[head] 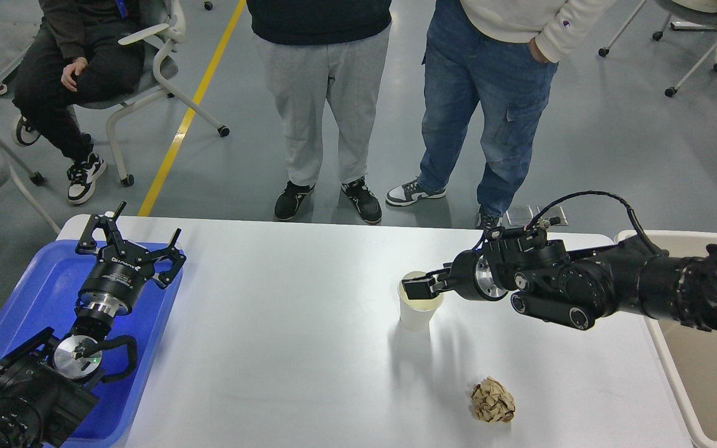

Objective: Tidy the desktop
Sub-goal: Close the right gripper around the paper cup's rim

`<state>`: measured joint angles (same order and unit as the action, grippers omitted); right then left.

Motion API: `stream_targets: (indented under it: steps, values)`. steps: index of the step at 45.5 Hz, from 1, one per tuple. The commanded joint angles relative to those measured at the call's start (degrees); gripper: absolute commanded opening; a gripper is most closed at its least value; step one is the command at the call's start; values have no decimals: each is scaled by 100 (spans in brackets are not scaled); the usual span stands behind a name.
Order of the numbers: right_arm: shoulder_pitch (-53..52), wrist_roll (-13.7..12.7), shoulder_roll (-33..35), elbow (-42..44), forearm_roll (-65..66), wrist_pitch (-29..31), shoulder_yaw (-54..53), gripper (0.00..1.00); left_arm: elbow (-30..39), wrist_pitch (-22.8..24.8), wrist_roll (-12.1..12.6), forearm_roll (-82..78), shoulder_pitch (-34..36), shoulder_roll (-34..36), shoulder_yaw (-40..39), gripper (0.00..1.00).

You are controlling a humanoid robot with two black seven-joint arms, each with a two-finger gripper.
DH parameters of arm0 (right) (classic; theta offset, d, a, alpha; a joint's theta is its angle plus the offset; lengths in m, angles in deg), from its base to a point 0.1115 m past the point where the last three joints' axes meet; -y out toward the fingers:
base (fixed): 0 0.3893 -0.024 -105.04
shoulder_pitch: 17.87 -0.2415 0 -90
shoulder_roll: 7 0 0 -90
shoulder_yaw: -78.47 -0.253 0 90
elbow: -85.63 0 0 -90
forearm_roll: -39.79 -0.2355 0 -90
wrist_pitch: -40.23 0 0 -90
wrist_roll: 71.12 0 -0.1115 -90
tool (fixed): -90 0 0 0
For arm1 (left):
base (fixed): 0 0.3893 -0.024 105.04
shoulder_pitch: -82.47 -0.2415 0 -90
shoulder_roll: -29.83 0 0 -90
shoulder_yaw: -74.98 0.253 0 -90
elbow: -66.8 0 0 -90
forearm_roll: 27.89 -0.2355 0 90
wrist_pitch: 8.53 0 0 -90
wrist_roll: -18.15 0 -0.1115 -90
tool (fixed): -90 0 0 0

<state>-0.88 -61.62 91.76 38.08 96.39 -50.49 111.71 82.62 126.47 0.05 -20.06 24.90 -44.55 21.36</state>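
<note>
Below, desktop (309, 323), right gripper (417, 287) above

I saw bright, even overhead light, a soft sheen on the counter (284, 323), faint shadows, and sharp focus throughout.

Two matte black arms, chunky cylindrical joint housings. Left black two-finger gripper (140, 239): skeletal linkage fingers, exposed pivots, small white lettering on the black cylindrical body, too small to read. Polished silver collar ring (101, 304) below that body; round silver disc (76, 356) further down with a small green light and a looped black cable beside it. Right black two-finger gripper (417, 287): blocky rectangular fingertip pad, silver flange ring (480, 274) behind it, round black end caps with centre screws. Thin black cable (589, 196) arching over the wrist. Textured black covering (716, 280) on the right forearm.
</note>
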Motion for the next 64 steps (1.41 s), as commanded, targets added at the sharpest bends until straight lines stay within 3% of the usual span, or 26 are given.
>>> stream_targets:
  steps: [1, 12, 15, 17, 22, 25, 30, 64]
  values:
    - [287, -1, -199, 361, 0, -113, 42, 98, 0, 0, 0, 0, 0, 3, 0, 100]
    - [313, 7, -270, 431, 9, -175, 59, 97, 0, 0, 0, 0, 0, 3, 0, 100]
    - [313, 7, -270, 440, 9, -175, 95, 90, 0, 0, 0, 0, 0, -6, 0, 100]
    - [313, 7, -270, 440, 18, -166, 104, 82, 0, 0, 0, 0, 0, 3, 0, 100]
    - [305, 7, -270, 440, 18, -157, 112, 48, 0, 0, 9, 0, 0, 3, 0, 100]
    - [305, 7, -261, 440, 88, -157, 130, 17, 0, 0, 0, 0, 0, 3, 0, 100]
    - [252, 7, -252, 440, 88, -148, 191, 0, 0, 0, 0, 0, 0, 3, 0, 100]
    - [138, 34, -208, 405, 35, -96, 270, 0, 0, 0, 9, 0, 0, 3, 0, 100]
